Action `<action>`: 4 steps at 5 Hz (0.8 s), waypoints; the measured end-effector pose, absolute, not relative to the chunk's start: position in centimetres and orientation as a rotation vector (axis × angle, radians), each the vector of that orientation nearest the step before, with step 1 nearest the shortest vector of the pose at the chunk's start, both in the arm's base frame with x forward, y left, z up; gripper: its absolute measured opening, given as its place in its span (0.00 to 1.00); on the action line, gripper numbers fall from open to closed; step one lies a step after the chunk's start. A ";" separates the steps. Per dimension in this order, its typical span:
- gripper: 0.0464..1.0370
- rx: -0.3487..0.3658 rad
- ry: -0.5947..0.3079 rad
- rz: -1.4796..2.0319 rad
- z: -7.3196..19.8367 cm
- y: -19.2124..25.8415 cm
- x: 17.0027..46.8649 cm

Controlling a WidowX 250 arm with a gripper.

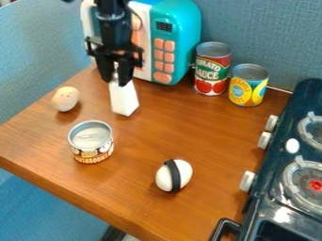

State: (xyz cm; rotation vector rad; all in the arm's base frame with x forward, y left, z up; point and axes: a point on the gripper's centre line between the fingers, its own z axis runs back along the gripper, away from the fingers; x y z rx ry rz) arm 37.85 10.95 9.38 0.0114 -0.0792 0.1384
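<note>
The black gripper point(116, 81) hangs in the upper left, in front of the toy microwave. Its fingers are closed around the top of a white block point(124, 100), which is upright and slightly tilted; whether its lower end touches the table cannot be told. To the left of the block lies a pale speckled egg-like object point(65, 99). Nearer the front is an open short can point(91, 142) with a mushroom label. A white egg-like object with a black band point(173, 175) lies at the front centre of the wooden table point(189, 127).
A teal and white toy microwave point(179, 28) stands behind the gripper. Right of it are a red and green can point(213, 68) and a yellow and blue can point(248, 85). A dark toy stove point(286, 160) with knobs borders the right side.
</note>
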 end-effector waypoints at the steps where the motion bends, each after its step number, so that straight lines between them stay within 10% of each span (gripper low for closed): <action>1: 0.47 0.056 -0.146 0.111 11.8 9.1 37.2; 4: 0.47 0.080 -0.147 -0.227 12.0 -2.9 37.8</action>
